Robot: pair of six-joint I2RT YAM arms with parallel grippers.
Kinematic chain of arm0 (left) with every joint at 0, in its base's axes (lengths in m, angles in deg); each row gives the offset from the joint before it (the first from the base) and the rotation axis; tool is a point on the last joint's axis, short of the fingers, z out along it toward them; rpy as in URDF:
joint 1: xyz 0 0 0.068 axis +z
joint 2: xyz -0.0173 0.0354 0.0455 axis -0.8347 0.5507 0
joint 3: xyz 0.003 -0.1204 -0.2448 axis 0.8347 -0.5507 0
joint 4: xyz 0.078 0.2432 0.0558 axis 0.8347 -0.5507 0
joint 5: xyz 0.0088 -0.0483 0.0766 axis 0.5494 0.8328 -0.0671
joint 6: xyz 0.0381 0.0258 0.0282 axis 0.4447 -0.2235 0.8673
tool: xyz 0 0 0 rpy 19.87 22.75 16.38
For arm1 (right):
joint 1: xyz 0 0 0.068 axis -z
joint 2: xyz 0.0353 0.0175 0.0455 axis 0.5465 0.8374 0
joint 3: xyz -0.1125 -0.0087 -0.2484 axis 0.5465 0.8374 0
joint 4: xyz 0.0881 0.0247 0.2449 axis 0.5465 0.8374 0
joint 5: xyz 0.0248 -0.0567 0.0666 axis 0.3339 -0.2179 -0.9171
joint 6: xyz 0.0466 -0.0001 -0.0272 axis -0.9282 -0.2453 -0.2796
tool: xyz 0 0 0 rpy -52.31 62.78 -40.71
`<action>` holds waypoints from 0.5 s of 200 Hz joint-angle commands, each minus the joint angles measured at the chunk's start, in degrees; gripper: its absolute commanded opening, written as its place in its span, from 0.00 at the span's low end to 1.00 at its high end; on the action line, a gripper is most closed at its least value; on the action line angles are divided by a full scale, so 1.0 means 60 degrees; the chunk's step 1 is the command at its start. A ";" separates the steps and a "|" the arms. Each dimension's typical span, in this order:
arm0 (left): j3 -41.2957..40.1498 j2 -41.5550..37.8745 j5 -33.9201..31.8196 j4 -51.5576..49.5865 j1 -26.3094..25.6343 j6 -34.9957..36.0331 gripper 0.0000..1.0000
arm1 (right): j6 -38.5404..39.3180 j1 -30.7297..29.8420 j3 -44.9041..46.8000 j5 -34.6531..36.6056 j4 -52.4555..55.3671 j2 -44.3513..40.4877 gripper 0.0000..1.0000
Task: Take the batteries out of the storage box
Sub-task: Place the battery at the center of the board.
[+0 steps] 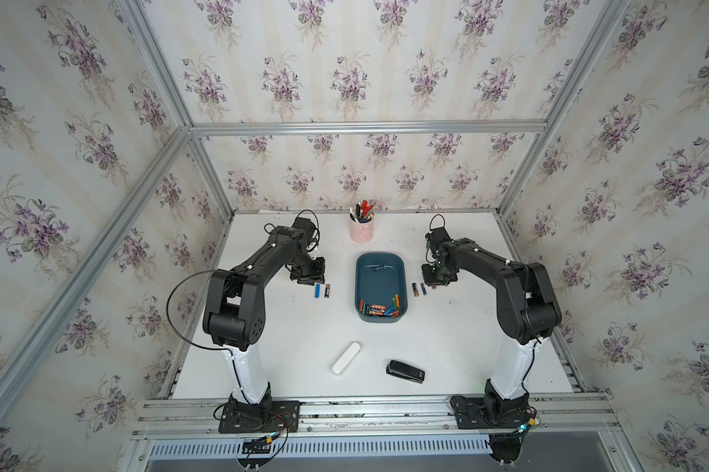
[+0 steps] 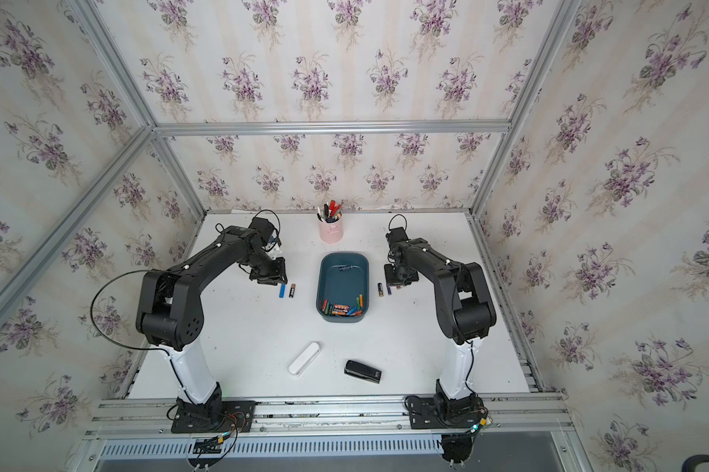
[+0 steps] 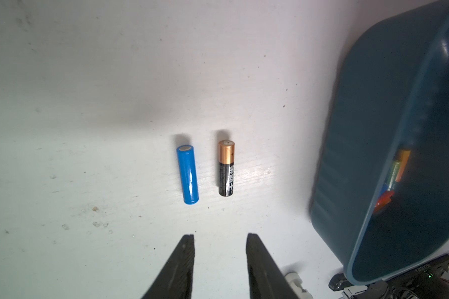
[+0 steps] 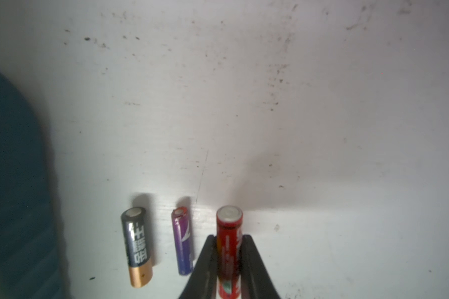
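The dark teal storage box [image 1: 379,278] [image 2: 342,274] stands mid-table, with several coloured batteries [image 1: 379,308] [image 2: 342,307] heaped at its near end. Left of it a blue battery [image 3: 187,174] [image 1: 317,289] and a black-and-copper battery [image 3: 226,168] [image 1: 327,289] lie side by side on the table. My left gripper [image 3: 219,236] [image 1: 308,281] hangs open just behind them, empty. Right of the box lie a black-and-copper battery [image 4: 137,246] [image 1: 415,289] and a purple battery [image 4: 183,242] [image 1: 423,289]. My right gripper [image 4: 228,236] [image 1: 436,282] is shut on a red battery [image 4: 228,233] beside them.
A pink pen cup [image 1: 361,229] stands behind the box. Near the front lie a white oblong case [image 1: 346,358] and a black stapler [image 1: 405,371]. The box wall [image 3: 368,155] is close to the left gripper, and the box edge [image 4: 13,181] shows in the right wrist view.
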 commanded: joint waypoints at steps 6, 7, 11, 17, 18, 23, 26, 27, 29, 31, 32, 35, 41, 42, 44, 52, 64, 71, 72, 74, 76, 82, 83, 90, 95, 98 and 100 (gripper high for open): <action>0.0078 0.0054 -0.0118 -0.0162 -0.0004 0.0010 0.39 | 0.0098 0.0002 0.0049 0.0044 -0.0147 0.0088 0.19; 0.0072 0.0054 -0.0124 -0.0166 -0.0001 0.0009 0.39 | 0.0098 0.0002 0.0056 0.0045 -0.0151 0.0090 0.19; 0.0072 0.0054 -0.0122 -0.0176 -0.0004 0.0016 0.39 | 0.0090 0.0007 0.0063 0.0037 -0.0155 0.0086 0.19; 0.0094 0.0068 -0.0114 -0.0181 -0.0002 0.0011 0.39 | 0.0084 0.0003 0.0102 0.0032 -0.0142 0.0085 0.19; 0.0088 0.0068 -0.0114 -0.0183 -0.0008 0.0009 0.39 | 0.0091 0.0002 0.0097 0.0031 -0.0156 0.0081 0.19; 0.0095 0.0054 -0.0114 -0.0179 -0.0001 0.0021 0.39 | 0.0084 0.0007 0.0135 0.0001 -0.0181 0.0083 0.19; 0.0086 0.0058 -0.0114 -0.0173 -0.0001 0.0017 0.39 | 0.0084 -0.0005 0.0160 -0.0006 -0.0195 0.0091 0.19; 0.0091 0.0056 -0.0122 -0.0179 -0.0007 0.0012 0.39 | 0.0084 0.0006 0.0163 -0.0006 -0.0197 0.0081 0.19; 0.0094 0.0062 -0.0116 -0.0183 -0.0004 0.0012 0.39 | 0.0084 0.0003 0.0180 0.0000 -0.0198 0.0086 0.19; 0.0095 0.0067 -0.0115 -0.0184 -0.0007 0.0008 0.39 | 0.0084 0.0005 0.0180 0.0001 -0.0195 0.0080 0.19; 0.0088 0.0068 -0.0115 -0.0177 -0.0003 0.0014 0.39 | 0.0084 0.0003 0.0180 0.0008 -0.0190 0.0079 0.19; 0.0093 0.0068 -0.0114 -0.0173 -0.0006 0.0008 0.39 | 0.0084 0.0002 0.0204 0.0011 -0.0198 0.0078 0.19; 0.0095 0.0076 -0.0118 -0.0181 -0.0005 0.0011 0.39 | 0.0084 0.0002 0.0249 0.0015 -0.0202 0.0066 0.19; 0.0103 0.0079 -0.0116 -0.0190 -0.0002 0.0016 0.39 | 0.0084 0.0002 0.0259 0.0015 -0.0208 0.0064 0.19; 0.0105 0.0079 -0.0115 -0.0197 -0.0003 0.0020 0.39 | 0.0084 0.0013 0.0277 0.0015 -0.0223 0.0067 0.19; 0.0112 0.0083 -0.0121 -0.0192 -0.0006 0.0003 0.39 | 0.0084 0.0002 0.0322 0.0004 -0.0257 0.0081 0.19; 0.0146 0.0098 -0.0116 -0.0192 -0.0020 0.0006 0.39 | 0.0098 0.0011 0.0367 0.0012 -0.0265 0.0146 0.20; 0.0154 0.0105 -0.0115 -0.0213 -0.0021 -0.0001 0.39 | 0.0098 0.0001 0.0378 0.0036 -0.0261 0.0191 0.20; 0.0161 0.0101 -0.0122 -0.0206 -0.0024 0.0003 0.39 | 0.0098 0.0001 0.0382 0.0040 -0.0259 0.0193 0.20; 0.0167 0.0099 -0.0127 -0.0208 -0.0023 -0.0002 0.39 | 0.0098 0.0001 0.0385 0.0051 -0.0258 0.0201 0.20; 0.0176 0.0098 -0.0132 -0.0223 -0.0027 0.0004 0.39 | 0.0106 0.0001 0.0393 0.0046 -0.0269 0.0207 0.20; 0.0210 0.0098 -0.0129 -0.0228 -0.0032 0.0000 0.39 | 0.0098 0.0013 0.0414 0.0084 -0.0279 0.0218 0.20; 0.0204 0.0098 -0.0129 -0.0236 -0.0030 0.0003 0.39 | 0.0098 0.0015 0.0422 0.0079 -0.0283 0.0213 0.20; 0.0233 0.0100 -0.0144 -0.0256 -0.0043 0.0002 0.39 | 0.0098 0.0014 0.0437 0.0089 -0.0286 0.0205 0.20; 0.0255 0.0106 -0.0144 -0.0265 -0.0046 0.0017 0.39 | 0.0098 0.0004 0.0444 0.0087 -0.0293 0.0195 0.21; 0.0260 0.0106 -0.0147 -0.0262 -0.0057 0.0013 0.39 | 0.0087 0.0015 0.0455 0.0088 -0.0304 0.0200 0.21; 0.0268 0.0118 -0.0163 -0.0266 -0.0057 0.0019 0.39 | 0.0092 0.0016 0.0454 0.0089 -0.0302 0.0189 0.21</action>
